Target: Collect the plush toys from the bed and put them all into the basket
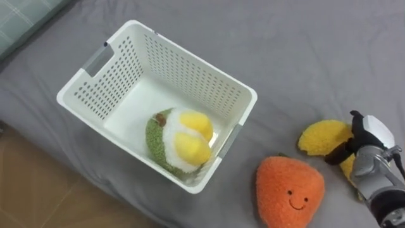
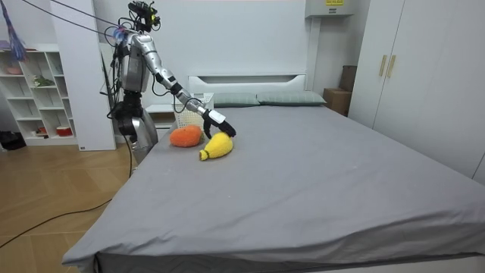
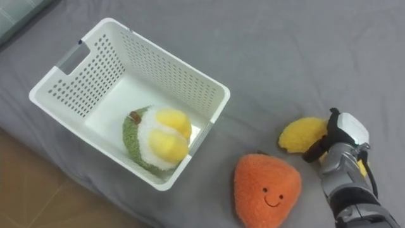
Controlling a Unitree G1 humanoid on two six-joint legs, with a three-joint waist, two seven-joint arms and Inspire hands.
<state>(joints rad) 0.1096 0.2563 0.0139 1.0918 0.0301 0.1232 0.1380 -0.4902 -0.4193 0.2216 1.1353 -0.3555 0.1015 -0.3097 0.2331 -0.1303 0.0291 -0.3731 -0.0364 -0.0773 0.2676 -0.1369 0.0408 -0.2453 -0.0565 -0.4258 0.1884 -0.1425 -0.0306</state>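
Left eye view shows us the right hand (image 1: pixel 373 136) at the right edge, its dark fingers (image 1: pixel 338 152) curled over a yellow plush toy (image 1: pixel 319 138) that lies on the grey bed (image 1: pixel 304 57). Near it on the left lies a smiling orange plush toy (image 1: pixel 290 190). Farther left stands a white perforated basket (image 1: pixel 209 79) holding a green, white and yellow plush toy (image 1: pixel 177 139).
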